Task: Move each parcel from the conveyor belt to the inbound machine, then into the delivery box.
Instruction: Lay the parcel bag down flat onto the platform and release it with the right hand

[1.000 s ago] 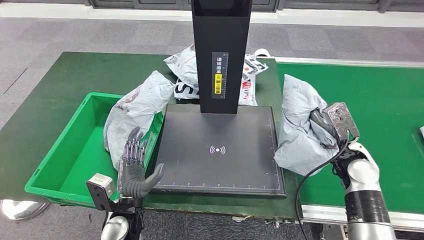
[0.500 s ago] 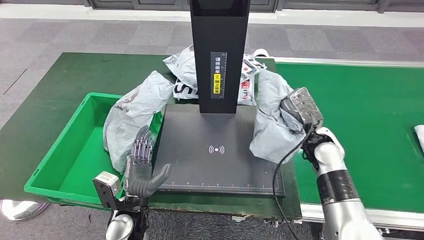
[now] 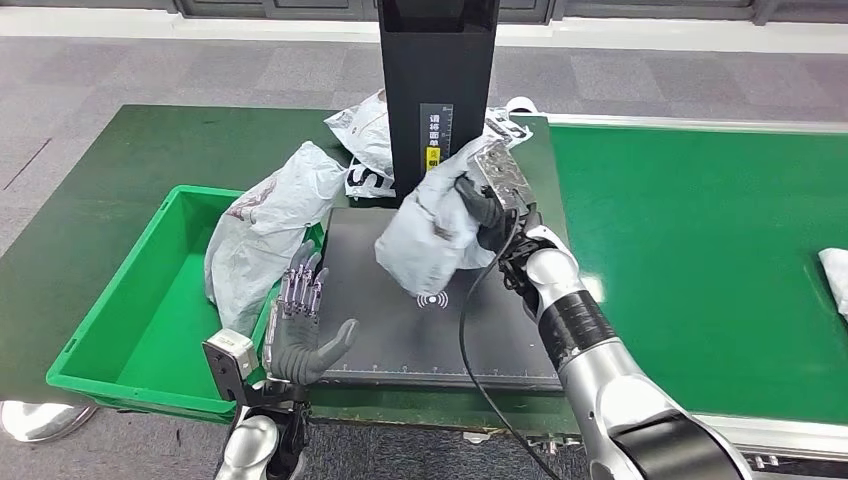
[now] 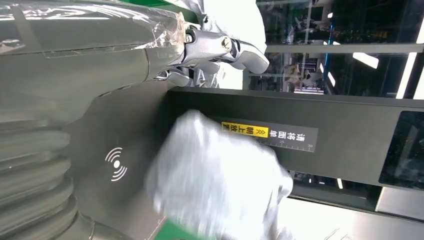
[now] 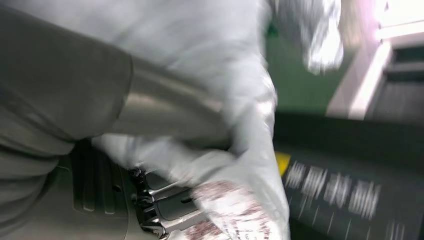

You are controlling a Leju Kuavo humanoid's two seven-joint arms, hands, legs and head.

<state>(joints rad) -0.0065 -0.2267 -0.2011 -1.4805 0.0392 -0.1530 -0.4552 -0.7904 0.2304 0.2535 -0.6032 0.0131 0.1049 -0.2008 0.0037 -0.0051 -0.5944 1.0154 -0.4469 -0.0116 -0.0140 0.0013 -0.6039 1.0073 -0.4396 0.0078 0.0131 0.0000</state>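
Observation:
My right hand (image 3: 483,205) grips a grey plastic parcel (image 3: 428,230) and holds it above the black plate of the inbound machine (image 3: 400,340), in front of the machine's black column (image 3: 437,90). The same parcel (image 4: 220,180) hangs blurred over the plate's wireless mark (image 4: 116,164) in the left wrist view, and the right wrist view shows it (image 5: 235,75) wrapped around my right hand (image 5: 165,207). My left hand (image 3: 300,335) stands open, fingers spread, at the plate's front left corner. A second grey parcel (image 3: 262,232) leans over the rim of the green delivery box (image 3: 110,330).
Two more white printed parcels (image 3: 362,140) lie behind the column. The green conveyor belt (image 3: 690,250) runs to the right, with another pale parcel (image 3: 834,275) at its far right edge. Green table surface (image 3: 150,150) surrounds the box.
My right hand has carried the grey parcel leftward from the conveyor edge to above the middle of the machine's plate. My left hand has shifted slightly right along the plate's front.

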